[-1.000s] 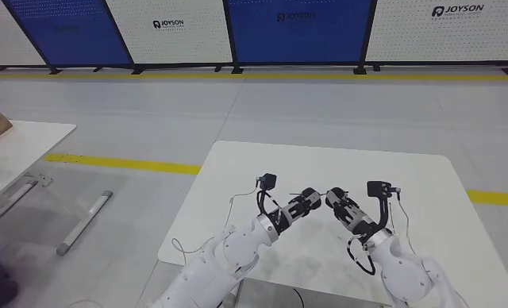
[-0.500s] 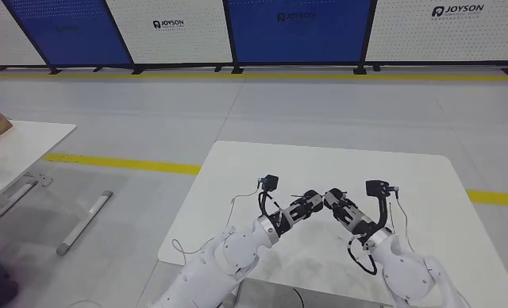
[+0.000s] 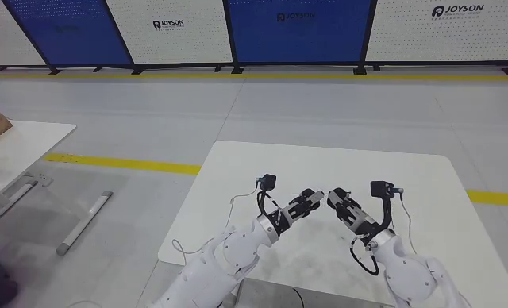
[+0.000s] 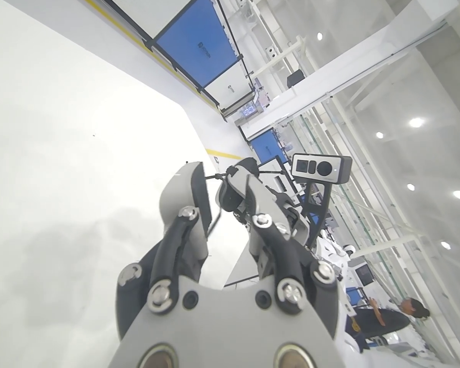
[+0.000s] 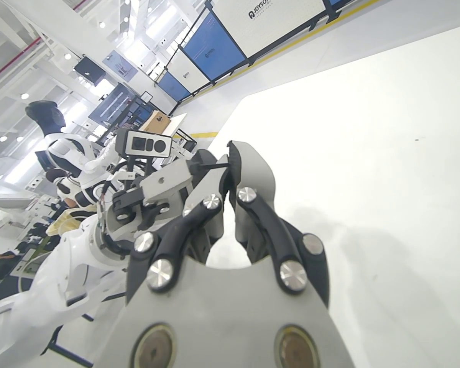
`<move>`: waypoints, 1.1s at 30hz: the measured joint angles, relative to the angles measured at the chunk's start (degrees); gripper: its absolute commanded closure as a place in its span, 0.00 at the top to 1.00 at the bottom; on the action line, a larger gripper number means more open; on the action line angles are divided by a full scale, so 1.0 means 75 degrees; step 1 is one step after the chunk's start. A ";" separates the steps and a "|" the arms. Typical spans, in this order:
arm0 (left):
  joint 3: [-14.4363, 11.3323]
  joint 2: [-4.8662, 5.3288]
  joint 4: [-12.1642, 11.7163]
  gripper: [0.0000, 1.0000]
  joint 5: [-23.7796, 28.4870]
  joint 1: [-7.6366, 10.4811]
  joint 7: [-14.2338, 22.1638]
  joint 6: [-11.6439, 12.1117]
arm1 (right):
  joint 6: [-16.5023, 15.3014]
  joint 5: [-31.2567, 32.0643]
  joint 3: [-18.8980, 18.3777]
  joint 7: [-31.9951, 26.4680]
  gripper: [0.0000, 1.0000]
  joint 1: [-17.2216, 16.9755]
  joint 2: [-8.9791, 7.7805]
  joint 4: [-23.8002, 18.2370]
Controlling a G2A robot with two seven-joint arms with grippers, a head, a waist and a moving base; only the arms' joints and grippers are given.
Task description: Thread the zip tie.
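Right gripper [image 5: 226, 168]: clamped on zip tie [image 5: 211, 164], above counter [image 5: 368, 116].
Left gripper [image 4: 223, 176]: fingers apart, facing it.
Step, judged: threading.
Method: line up both ends, advance slowly.

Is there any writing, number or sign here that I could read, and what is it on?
White wall panel: dark logo with a company name, brand print left unquoted.
Second white wall panel: the same logo.
Blue wall panel: faint logo, too dim to read.
Dark hanging board: rows of text, too small to read.
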State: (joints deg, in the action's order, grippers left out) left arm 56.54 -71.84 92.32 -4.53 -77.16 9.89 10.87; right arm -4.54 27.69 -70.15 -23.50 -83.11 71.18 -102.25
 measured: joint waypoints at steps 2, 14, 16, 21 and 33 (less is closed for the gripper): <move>0.0039 -0.0003 -0.0014 0.59 0.0077 -0.0012 -0.0083 0.0002 | 0.0016 0.0000 -0.0019 0.0032 0.00 -0.0001 -0.0003 0.0019; 0.0102 -0.0007 -0.0035 0.00 0.0062 -0.0042 -0.0234 0.0034 | -0.0008 -0.0016 -0.0040 0.0117 0.00 -0.0037 -0.0014 0.0033; 0.0080 -0.0008 -0.0039 0.00 0.0015 -0.0041 -0.0204 0.0044 | -0.0015 -0.0011 -0.0034 0.0128 0.00 -0.0045 -0.0016 0.0021; 0.0024 -0.0009 -0.0040 0.00 -0.0165 -0.0025 -0.0163 0.0049 | -0.0044 0.0033 0.0008 0.0135 0.00 -0.0072 -0.0019 -0.0055; -0.0007 -0.0016 -0.0066 0.00 -0.0373 0.0009 -0.0202 0.0028 | -0.0080 0.0087 0.0060 0.0114 0.00 -0.0075 -0.0029 -0.0083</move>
State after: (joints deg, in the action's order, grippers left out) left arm 56.49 -71.96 91.82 -7.32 -77.09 8.37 11.08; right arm -5.14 28.35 -69.70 -22.64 -83.67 70.96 -102.88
